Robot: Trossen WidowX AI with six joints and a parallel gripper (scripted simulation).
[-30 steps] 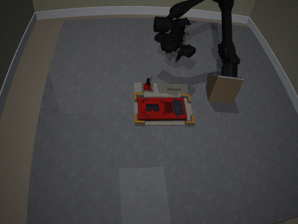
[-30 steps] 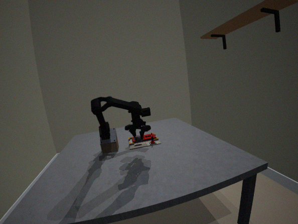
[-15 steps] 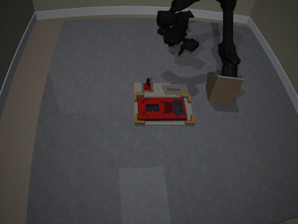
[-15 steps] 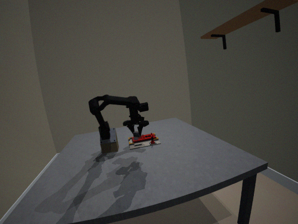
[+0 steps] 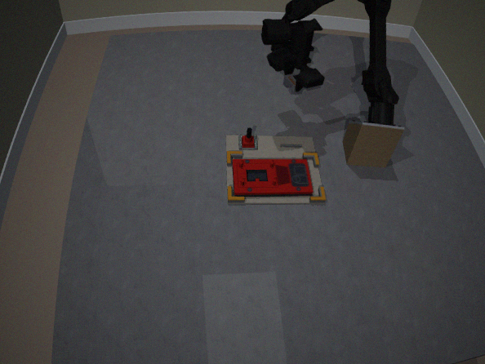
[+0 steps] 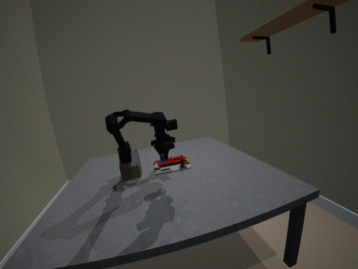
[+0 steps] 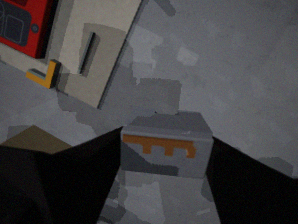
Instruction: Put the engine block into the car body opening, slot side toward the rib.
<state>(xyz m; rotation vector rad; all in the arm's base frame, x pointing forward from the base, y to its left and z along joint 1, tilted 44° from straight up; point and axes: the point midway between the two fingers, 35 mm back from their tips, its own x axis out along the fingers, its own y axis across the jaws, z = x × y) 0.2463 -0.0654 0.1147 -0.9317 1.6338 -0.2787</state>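
My gripper point(image 5: 299, 80) point(image 6: 164, 154) point(image 7: 164, 136) is shut on the engine block point(image 7: 167, 145) point(image 5: 291, 79), a grey block with an orange comb-shaped mark on its face. It hangs well above the table, behind the board's back right part. The red car body point(image 5: 271, 187) point(image 6: 173, 160) point(image 7: 20, 25) lies flat on a beige base board point(image 5: 269, 144) point(image 7: 105, 45) with orange corner brackets point(image 5: 318, 158) point(image 7: 42, 76). Its dark rectangular opening point(image 5: 257, 175) sits left of centre, with a dark grey part point(image 5: 299, 175) at its right end. The rib is too small to make out.
A small red stand with a black knob point(image 5: 249, 139) point(image 6: 181, 164) sits at the board's back left. A narrow slot point(image 7: 89, 52) point(image 5: 291, 144) marks the board's back strip. The arm's tan base box point(image 5: 371, 144) point(image 6: 131, 169) stands right of the board. A wall shelf point(image 6: 289, 18) hangs high up.
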